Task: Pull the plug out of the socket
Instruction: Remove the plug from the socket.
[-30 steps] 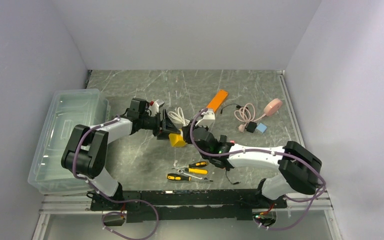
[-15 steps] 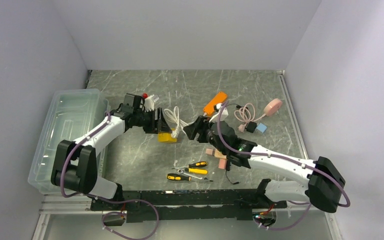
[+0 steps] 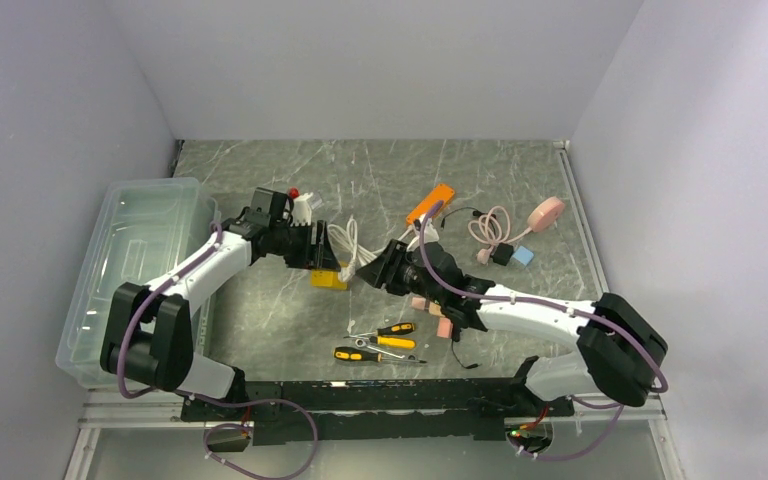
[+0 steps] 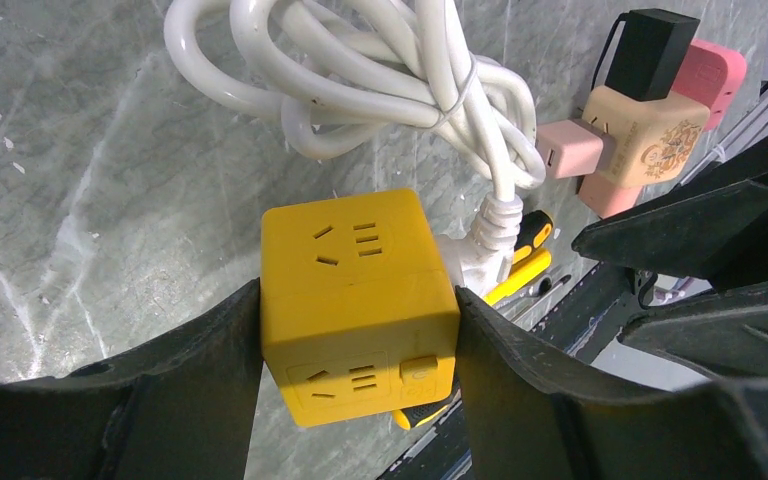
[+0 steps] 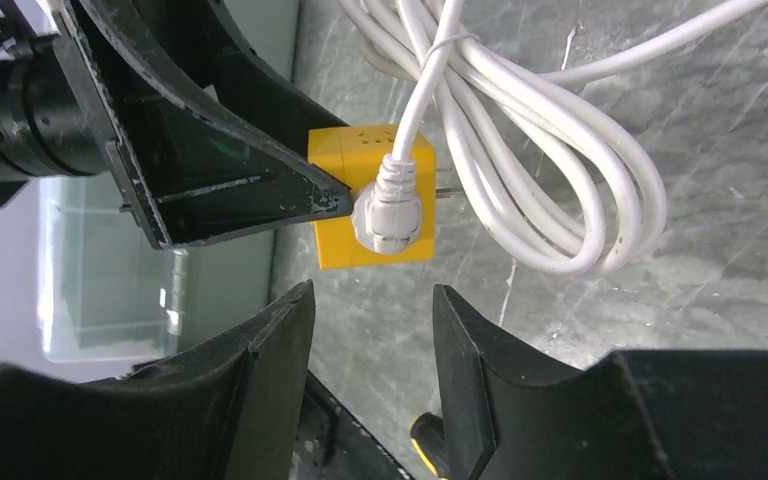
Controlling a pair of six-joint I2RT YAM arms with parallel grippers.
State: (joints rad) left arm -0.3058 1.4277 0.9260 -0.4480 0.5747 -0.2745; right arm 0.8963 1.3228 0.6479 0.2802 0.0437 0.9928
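My left gripper (image 4: 358,330) is clamped on the yellow socket (image 5: 360,148), one finger (image 4: 200,380) flat on each of two opposite faces. That leaves the outlet faces free. The cube hangs clear of the table (image 3: 500,170). My right gripper (image 5: 372,298) has its fingers (image 5: 260,350) partly open, holding nothing and touching nothing. The tips sit just short of the white plug (image 5: 390,208), and the gap looks wider than the plug head. The plug sits in the cube's side face turned toward my right arm, left of the table's middle, between the two grippers. A thin glint beside the head may be a pin showing, but I cannot say for sure. To do this well, I judge I should ease the right fingers forward until they straddle the moulded head. They should close on the head itself, never on the cord (image 5: 520,160) coming out of it. Then I would draw straight back along the pins while the left grip stays firm. Any sideways twist could bind the pins or rock the cube out of the left fingers. The cord is bundled in a tied coil just beyond the socket, so I expect it to drag along when the plug comes free. The screwdrivers (image 3: 385,335) lie nearer the bases, well apart from the pull line.
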